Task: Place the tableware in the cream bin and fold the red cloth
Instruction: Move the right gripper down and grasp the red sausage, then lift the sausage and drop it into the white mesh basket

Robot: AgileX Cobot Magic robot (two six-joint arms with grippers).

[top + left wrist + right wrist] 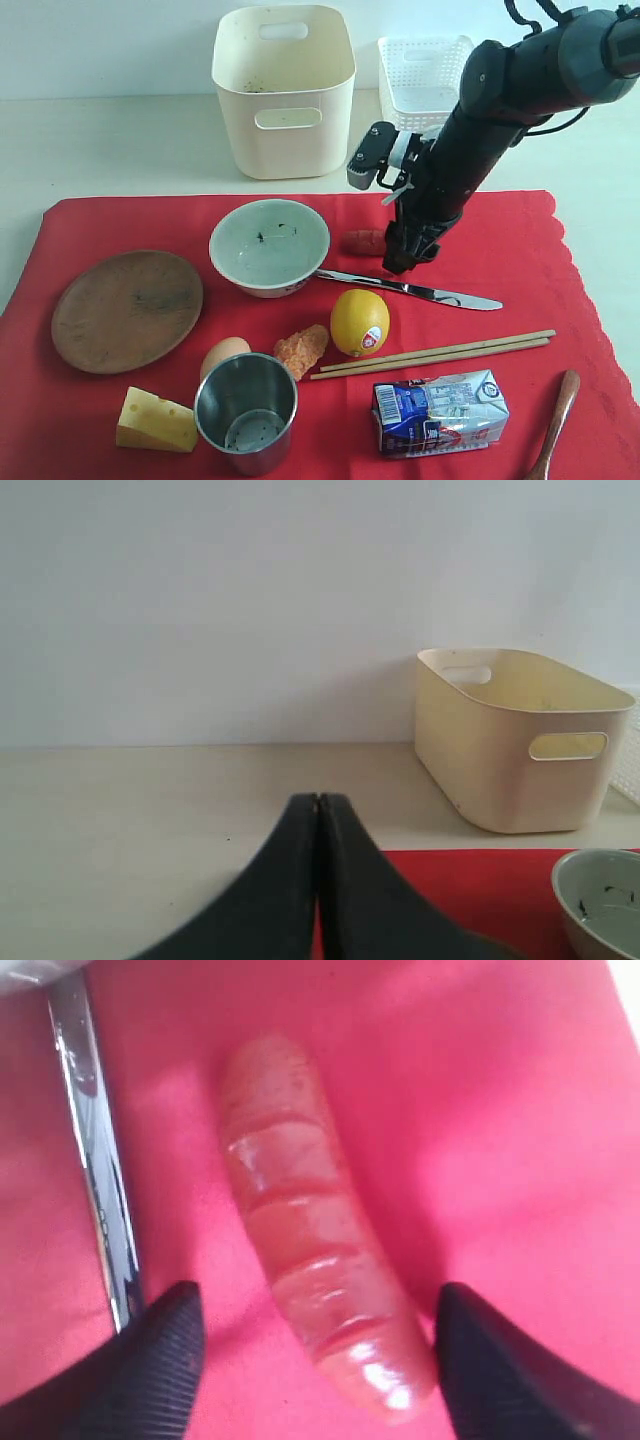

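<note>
The left gripper (318,802), fingers pressed together, hangs left of the bin (285,90), well short of the far edge of the cloth (90,410). The bin stands on the table just beyond that edge. On the cloth, the plate (127,310) lies at the left, the cup (246,412) near, and the bowl (269,245) farther back. The knife (410,289) runs right from the bowl. The chopsticks (435,353) lie nearer, and the spoon (557,420) is at the near right corner. The right gripper (405,255) is spread wide, one finger either side of the sausage (310,1260), beside the knife.
</note>
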